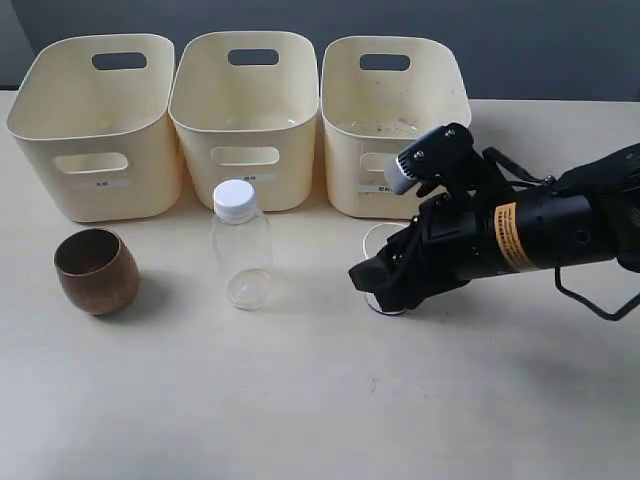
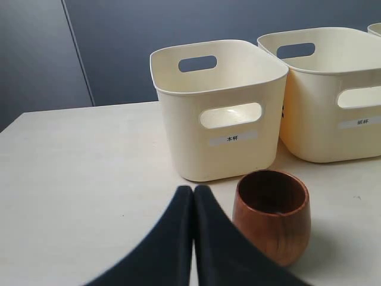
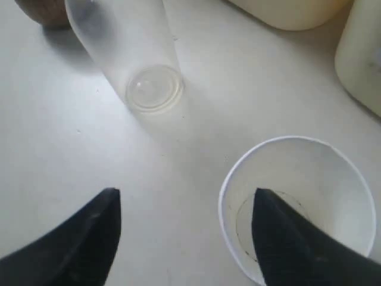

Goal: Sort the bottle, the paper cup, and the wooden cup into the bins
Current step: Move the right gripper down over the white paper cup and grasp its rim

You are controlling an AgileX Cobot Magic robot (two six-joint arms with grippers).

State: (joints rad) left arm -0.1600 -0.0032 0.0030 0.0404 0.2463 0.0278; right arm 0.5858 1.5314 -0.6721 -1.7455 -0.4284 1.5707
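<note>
The wooden cup point(image 1: 95, 270) stands upright at the left of the table, and the bottle point(image 1: 240, 245) stands upright in the middle. The paper cup point(image 1: 383, 240) stands upright in front of the right bin point(image 1: 350, 160), mostly hidden by my right gripper point(image 1: 375, 285). In the right wrist view that gripper point(image 3: 186, 196) is open. One finger is over the mouth of the paper cup point(image 3: 321, 173); the other is outside it, on the side of the bottle point(image 3: 137, 53). My left gripper point(image 2: 191, 190) is shut and empty, away from the wooden cup point(image 2: 271, 220).
Three cream bins stand in a row at the back: the left bin point(image 1: 95, 140), the middle bin point(image 1: 245, 130) and the right one. The left wrist view shows the left bin point(image 2: 217, 155) just behind the wooden cup. The left arm is out of the exterior view.
</note>
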